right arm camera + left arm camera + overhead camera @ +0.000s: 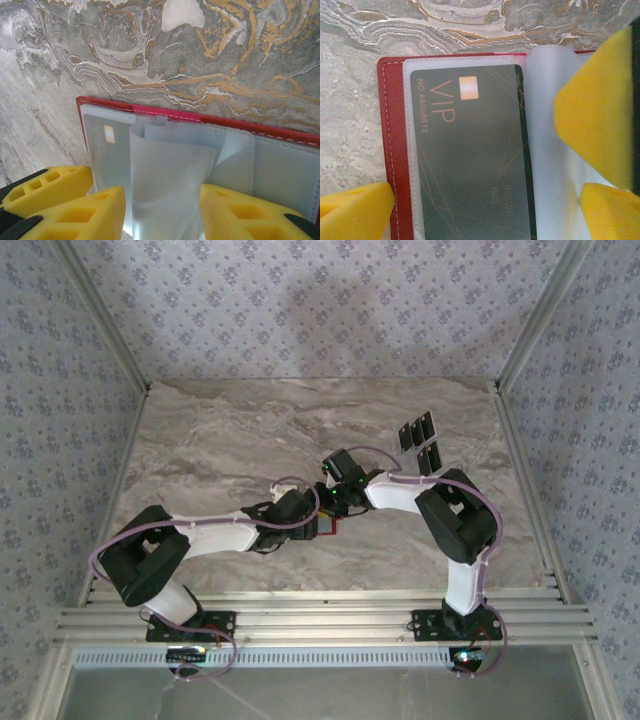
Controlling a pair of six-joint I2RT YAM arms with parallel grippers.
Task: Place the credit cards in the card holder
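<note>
The red card holder (395, 150) lies open on the marble table, and a sliver of it (331, 525) shows between the two arms. One black credit card (470, 165), marked VIP, sits inside its left clear sleeve. My left gripper (485, 215) hangs open over that card, its yellow fingers wide on either side and holding nothing. My right gripper (162, 200) has its fingers against both side edges of a bowed clear sleeve page (170, 175) of the card holder (200, 116). Several more credit cards (421, 443) lie at the back right.
A right-gripper finger (595, 110) lies over the loose sleeves in the left wrist view. A left-gripper finger (45, 185) sits beside the wallet's left edge. Patterned walls and aluminium rails (520, 350) enclose the table (220, 430).
</note>
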